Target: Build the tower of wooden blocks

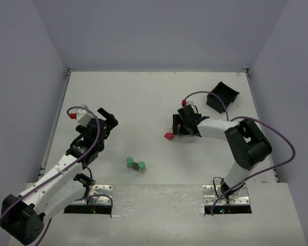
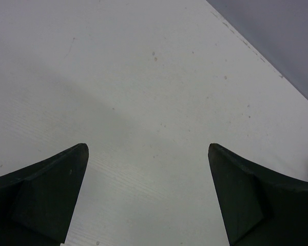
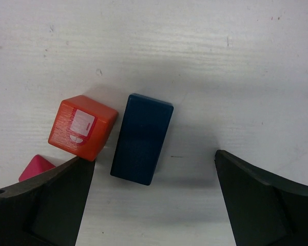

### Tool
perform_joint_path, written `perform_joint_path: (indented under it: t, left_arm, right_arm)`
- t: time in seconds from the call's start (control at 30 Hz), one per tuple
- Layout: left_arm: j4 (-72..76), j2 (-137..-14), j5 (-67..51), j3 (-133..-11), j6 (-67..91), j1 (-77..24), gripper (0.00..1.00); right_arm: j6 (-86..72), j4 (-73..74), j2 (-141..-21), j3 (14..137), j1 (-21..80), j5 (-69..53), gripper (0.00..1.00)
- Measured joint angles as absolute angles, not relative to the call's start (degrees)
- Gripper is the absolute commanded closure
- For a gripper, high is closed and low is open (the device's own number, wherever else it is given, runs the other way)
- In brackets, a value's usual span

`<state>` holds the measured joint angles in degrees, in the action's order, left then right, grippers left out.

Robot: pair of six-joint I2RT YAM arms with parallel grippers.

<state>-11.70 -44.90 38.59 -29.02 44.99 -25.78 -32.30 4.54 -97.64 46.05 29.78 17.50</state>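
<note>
In the right wrist view a dark blue oblong block [image 3: 142, 138] lies flat on the table, with an orange-red cube [image 3: 82, 127] bearing a white sticker touching its left side. A magenta piece [image 3: 36, 167] peeks out beside the left finger. My right gripper [image 3: 153, 159] hovers open just over these, holding nothing. From above, that gripper [image 1: 180, 127] stands right of the magenta piece [image 1: 168, 136]. Two green pieces [image 1: 129, 162] stand side by side on a tan one [image 1: 139, 169] at front centre, a low tower. My left gripper [image 1: 109, 122] is open over bare table [image 2: 159, 92].
A square black bin [image 1: 222, 96] sits tilted at the back right, behind the right arm. Grey walls close the table on three sides. The left arm reaches over the left part of the table, well apart from the green pieces.
</note>
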Motion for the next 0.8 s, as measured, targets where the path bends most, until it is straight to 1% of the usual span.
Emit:
perform_joint_path:
  t: [0.57, 0.73, 0.8]
  left_arm:
    - [-11.49, -45.33, 38.26, -29.02, 43.97, -25.78, 0.0]
    - [-11.36, -45.69, 38.06, -29.02, 43.91, -25.78, 0.0]
    - [-11.33, -45.9, 38.01, -29.02, 43.84, -25.78, 0.0]
  right_arm:
    - [-31.57, 4.84, -98.43, 46.98, 29.78, 22.61, 0.01]
    - [-32.29, 6.9, -98.43, 47.7, 29.51, 23.54, 0.01]
    - [-32.69, 8.16, -98.43, 48.14, 29.33, 23.91, 0.03]
